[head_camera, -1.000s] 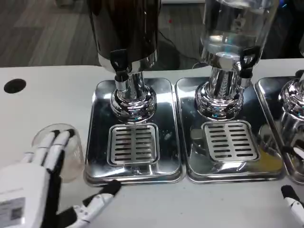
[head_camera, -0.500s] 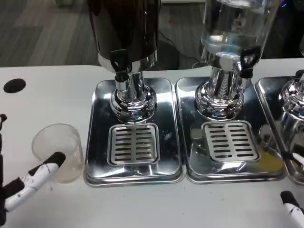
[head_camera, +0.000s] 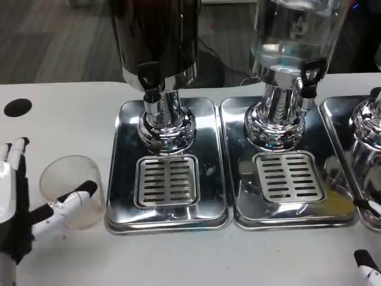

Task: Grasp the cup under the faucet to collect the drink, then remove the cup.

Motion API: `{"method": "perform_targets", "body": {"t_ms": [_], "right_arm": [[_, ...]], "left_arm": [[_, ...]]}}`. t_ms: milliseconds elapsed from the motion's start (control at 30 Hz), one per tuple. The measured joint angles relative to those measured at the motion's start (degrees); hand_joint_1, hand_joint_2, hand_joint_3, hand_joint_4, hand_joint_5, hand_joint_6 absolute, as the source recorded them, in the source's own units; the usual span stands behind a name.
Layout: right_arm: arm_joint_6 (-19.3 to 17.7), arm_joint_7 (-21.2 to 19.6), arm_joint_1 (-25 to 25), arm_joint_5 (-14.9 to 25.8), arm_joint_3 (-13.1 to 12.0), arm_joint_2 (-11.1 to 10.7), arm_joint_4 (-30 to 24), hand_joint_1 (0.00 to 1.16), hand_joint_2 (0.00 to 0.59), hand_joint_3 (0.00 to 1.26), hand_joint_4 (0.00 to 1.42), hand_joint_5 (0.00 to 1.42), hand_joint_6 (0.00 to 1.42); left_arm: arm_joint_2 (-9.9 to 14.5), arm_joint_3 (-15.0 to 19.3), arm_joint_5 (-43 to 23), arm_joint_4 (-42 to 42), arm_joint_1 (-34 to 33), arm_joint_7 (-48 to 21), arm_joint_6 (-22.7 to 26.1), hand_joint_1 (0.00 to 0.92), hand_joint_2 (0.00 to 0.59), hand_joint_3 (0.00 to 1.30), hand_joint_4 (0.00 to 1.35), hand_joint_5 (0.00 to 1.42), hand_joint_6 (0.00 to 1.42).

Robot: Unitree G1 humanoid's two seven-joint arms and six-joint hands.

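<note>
On the white desk: three shiny steel drip trays side by side, left tray and middle tray each with a slotted grate, third tray cut off at right edge. Round black hole in desk near left edge. Beyond the desk, grey floor, dim.

On left tray, dark-bodied drink dispenser on chrome pedestal, black-handled faucet above the grate. On middle tray, clear-bodied dispenser with its own black tap. Tops of both dispensers out of frame.

Clear plastic cup upright on desk just left of left tray, not under the faucet. Looks empty; hard to be sure through clear wall.

Left hand at lower left, partly cut off by frame edge. Fingers spread, upright left of cup; one black-tipped finger lying across cup's front wall. Not closed around cup; nothing held.

Right hand: only two black-and-white fingertips at right edge, one above the other; state of fingers impossible to tell.

Versus half a second back: left hand moved further into frame, upright fingers now visible beside cup; cup unmoved.
</note>
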Motion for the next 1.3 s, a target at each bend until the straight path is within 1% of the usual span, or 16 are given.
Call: {"method": "perform_targets", "body": {"t_ms": [100,167,367,567,700,800,1000,1300], "right_arm": [[-0.64,0.00,0.35,0.39,-0.25,-0.02,0.00,0.42,0.412,0.15,0.03,0.00,0.00],[-0.88,0.07,0.60,0.58,-0.36,-0.17,0.01,0.42,0.412,0.15,0.03,0.00,0.00],[-1.47,0.32,0.81,1.00,-0.80,-0.57,0.15,0.42,0.412,0.15,0.03,0.00,0.00],[-1.94,0.70,0.79,1.57,-1.12,-0.71,0.43,0.42,0.412,0.15,0.03,0.00,0.00],[-2.19,1.10,0.65,2.16,-1.14,-0.79,1.00,0.42,0.412,0.16,0.03,0.00,0.00],[-2.32,1.19,0.48,2.50,-1.15,-0.83,1.54,0.42,0.412,0.16,0.03,0.00,0.00],[-2.42,1.40,-0.12,2.54,-1.15,-0.87,2.22,0.42,0.412,0.16,0.03,0.00,0.00],[-2.43,1.86,-0.55,2.55,-1.14,-0.88,2.24,0.42,0.412,0.15,0.03,0.00,0.00]], "left_arm": [[0.11,-1.34,0.28,1.48,-1.04,-0.06,0.69,0.131,0.054,0.12,0.08,0.31,0.57],[0.34,-2.94,1.64,3.06,-2.38,-0.11,1.53,0.156,0.054,0.12,0.09,0.32,0.58],[0.96,-4.98,2.43,5.42,-4.85,-0.43,3.06,0.207,0.059,0.14,0.11,0.35,0.61],[2.06,-7.28,3.28,8.43,-7.73,-0.76,4.85,0.246,0.063,0.17,0.17,0.41,0.66],[2.31,-8.08,4.36,10.01,-9.21,-0.77,5.90,0.259,0.075,0.22,0.23,0.45,0.68],[2.35,-9.29,4.44,11.51,-10.11,-0.75,6.43,0.280,0.083,0.26,0.27,0.49,0.71],[2.37,-10.02,4.44,12.89,-11.14,-0.38,6.96,0.297,0.091,0.32,0.36,0.57,0.75],[3.08,-11.80,4.58,14.63,-11.81,3.35,7.56,0.339,0.132,0.43,0.50,0.70,0.84]]}}
